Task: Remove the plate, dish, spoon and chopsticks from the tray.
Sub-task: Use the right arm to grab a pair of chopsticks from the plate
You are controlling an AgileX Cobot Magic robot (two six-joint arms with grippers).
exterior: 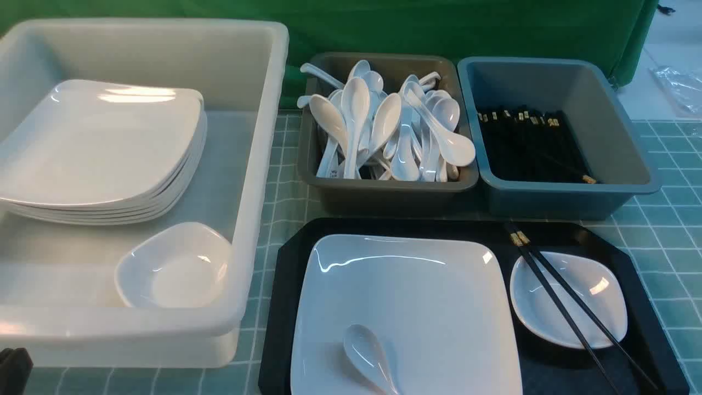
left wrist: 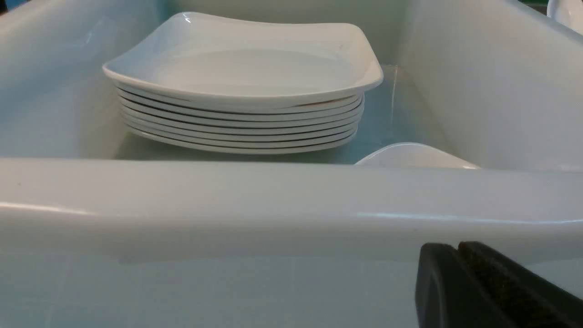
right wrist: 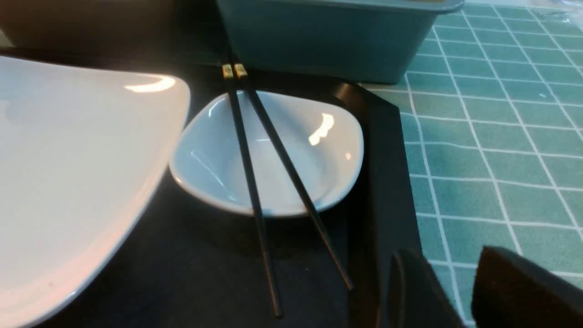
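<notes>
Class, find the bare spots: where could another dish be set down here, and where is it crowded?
Free: tub floor between plate stack, its small dish and the right wall; cloth right of the tray. Crowded: the tray, filled by plate, dish and chopsticks; spoon bin.

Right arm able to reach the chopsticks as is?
Probably yes: the chopsticks lie uncovered across the dish, and the right gripper, jaws apart, hangs just off the tray rim near their thin tips. Nothing stands between.
</notes>
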